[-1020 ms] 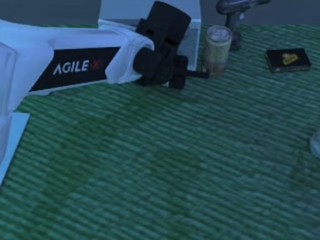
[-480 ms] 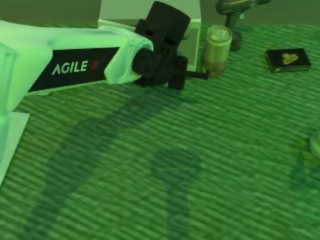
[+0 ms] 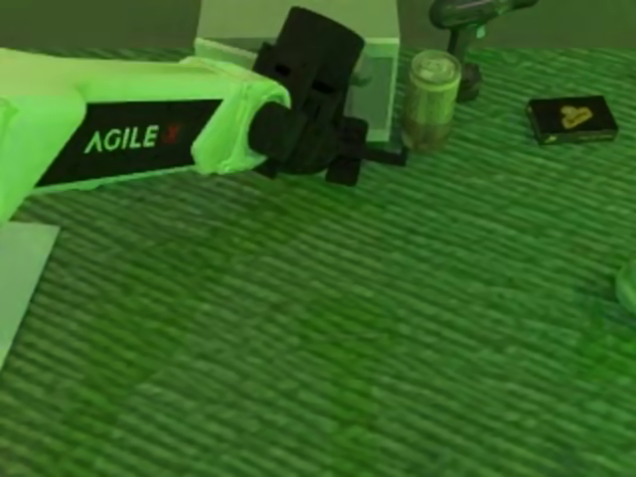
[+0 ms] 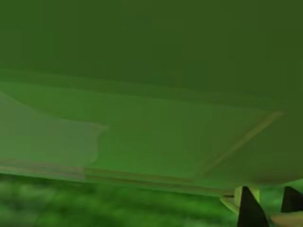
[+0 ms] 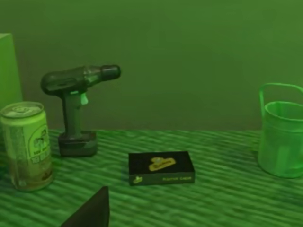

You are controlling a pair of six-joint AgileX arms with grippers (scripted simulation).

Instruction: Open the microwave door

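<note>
We reach our left arm (image 3: 139, 139) across the far left part of the table (image 3: 348, 328), lying low and nearly level, with its black wrist and the left gripper (image 3: 393, 156) pressed up against the front of the microwave (image 3: 298, 25). The microwave stands at the far edge, left of centre, and our arm covers much of its front. In the left wrist view the microwave door (image 4: 156, 137) fills almost the whole picture, very close to the camera, with its frame line running along one edge; two dark fingertips (image 4: 248, 210) show at a corner, a pale edge of the door by them. Whether they have closed on that edge we cannot tell, and the top view does not show their gap either.

Our right gripper (image 5: 90, 213) shows only as a dark tip in the right wrist view; its opening we cannot tell.

Just right of the microwave stands a can (image 3: 432, 99), upright, its top sealed. Behind the can a power drill (image 3: 467, 30) stands upright on its base. Farther right a flat black box (image 3: 571, 117) lies closed on the mat. A watering can (image 5: 283, 139) stands near the right edge; its inside is hidden from us.
</note>
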